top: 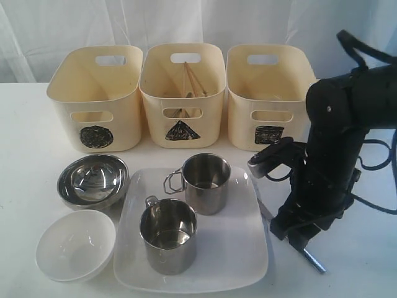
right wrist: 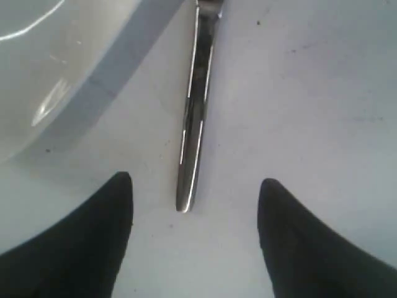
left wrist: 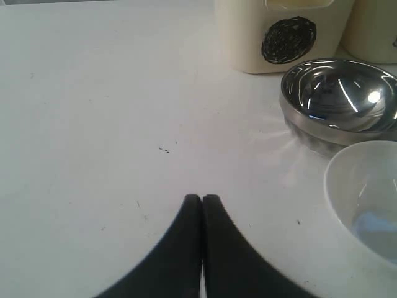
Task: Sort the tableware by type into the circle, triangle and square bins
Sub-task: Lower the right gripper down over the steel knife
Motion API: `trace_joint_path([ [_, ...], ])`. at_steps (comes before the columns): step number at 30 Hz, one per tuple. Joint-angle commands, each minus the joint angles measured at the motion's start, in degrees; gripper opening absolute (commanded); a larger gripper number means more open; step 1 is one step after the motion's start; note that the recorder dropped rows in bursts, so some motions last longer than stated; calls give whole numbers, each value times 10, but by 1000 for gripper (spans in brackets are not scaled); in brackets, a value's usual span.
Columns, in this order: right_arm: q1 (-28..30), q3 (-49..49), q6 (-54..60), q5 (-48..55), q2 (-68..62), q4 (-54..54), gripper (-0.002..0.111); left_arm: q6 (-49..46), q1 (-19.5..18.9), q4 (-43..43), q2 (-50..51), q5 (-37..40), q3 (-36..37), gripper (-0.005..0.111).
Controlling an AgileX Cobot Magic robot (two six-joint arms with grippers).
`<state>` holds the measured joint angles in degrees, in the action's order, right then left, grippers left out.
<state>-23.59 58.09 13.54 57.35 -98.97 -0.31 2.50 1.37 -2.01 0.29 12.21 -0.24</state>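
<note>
On the large white square plate (top: 239,251) stand two steel handled mugs (top: 205,183) (top: 169,234). Left of the plate sit a steel bowl (top: 93,180) and a small white bowl (top: 75,244). Wooden chopsticks (top: 193,79) stand in the triangle bin (top: 181,105), between the circle bin (top: 96,115) and the square bin (top: 267,105). A piece of steel cutlery (right wrist: 193,118) lies on the table beside the plate's edge (right wrist: 56,68). My right gripper (right wrist: 196,181) is open just above the table, with the handle end between its fingertips, untouched. My left gripper (left wrist: 202,197) is shut and holds nothing; it hovers over bare table near the steel bowl (left wrist: 338,99).
The black right arm (top: 332,143) stands right of the plate, with the cutlery's end (top: 314,261) showing under it. Cables trail at the right edge. The white bowl (left wrist: 366,198) lies to the right of the left gripper, and the circle bin (left wrist: 279,34) ahead and to the right.
</note>
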Motion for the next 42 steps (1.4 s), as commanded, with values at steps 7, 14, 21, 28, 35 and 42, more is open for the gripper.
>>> trace_joint_path([
  [7,3,-3,-2,-52,-80,-6,56,2,-1,-1,-3,-1,2,0],
  [14,3,-3,-4,-53,-104,-6,42,2,-1,-1,-3,-1,2,0],
  [21,3,-3,-8,-46,-108,-6,17,2,-1,-1,-3,-1,2,0],
  [28,3,-3,-19,-15,-108,-6,0,2,-1,-1,-3,-1,2,0],
  [35,3,-3,-85,-8,-108,-6,0,2,-1,-1,-3,-1,2,0],
  [42,3,-3,-91,-22,-72,-6,0,2,-1,-1,-3,-1,2,0],
])
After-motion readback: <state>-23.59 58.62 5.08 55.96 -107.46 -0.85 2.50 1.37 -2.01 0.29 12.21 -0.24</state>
